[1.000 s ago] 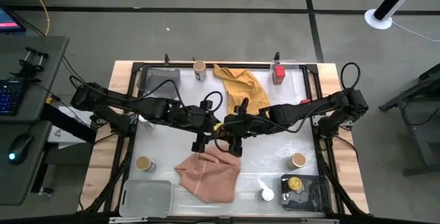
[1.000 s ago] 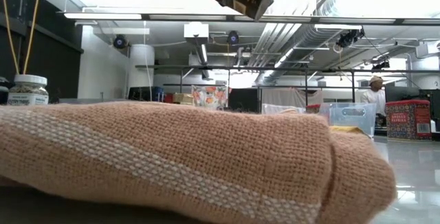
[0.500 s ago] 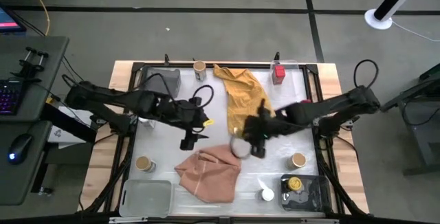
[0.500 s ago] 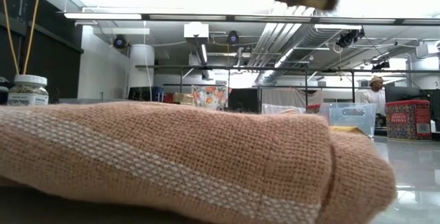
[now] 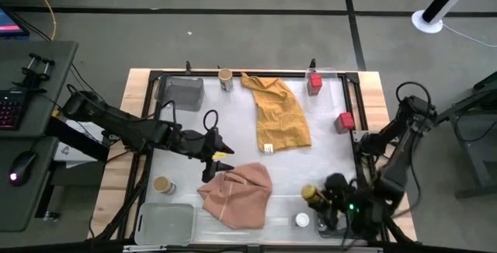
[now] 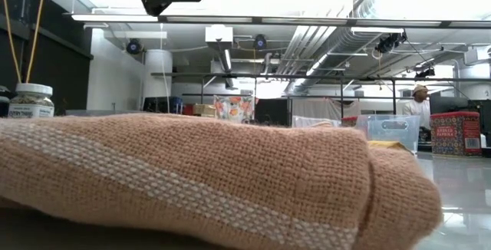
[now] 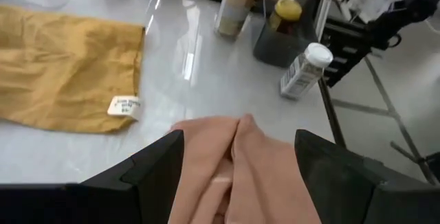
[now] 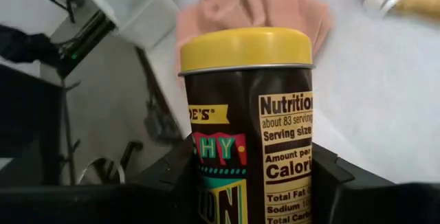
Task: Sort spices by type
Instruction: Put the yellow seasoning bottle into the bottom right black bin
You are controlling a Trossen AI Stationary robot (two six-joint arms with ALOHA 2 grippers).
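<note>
right hand point(image 5: 320, 200) grips a yellow-lidded jar point(image 8: 247, 114) between its fingers; left hand point(image 5: 220, 160) is partly open.

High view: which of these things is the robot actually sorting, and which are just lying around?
Sorting: tan-lidded jars, red tins, white-lidded jar, yellow-lidded jar in right gripper.
Lying about: mustard cloth, pink cloth, grey tray, clear tray.

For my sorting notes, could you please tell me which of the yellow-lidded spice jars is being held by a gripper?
The yellow-lidded dark jar with the nutrition label, clamped in the right gripper near the grey tray. The other yellow-lidded jar sits untouched in that tray.
</note>
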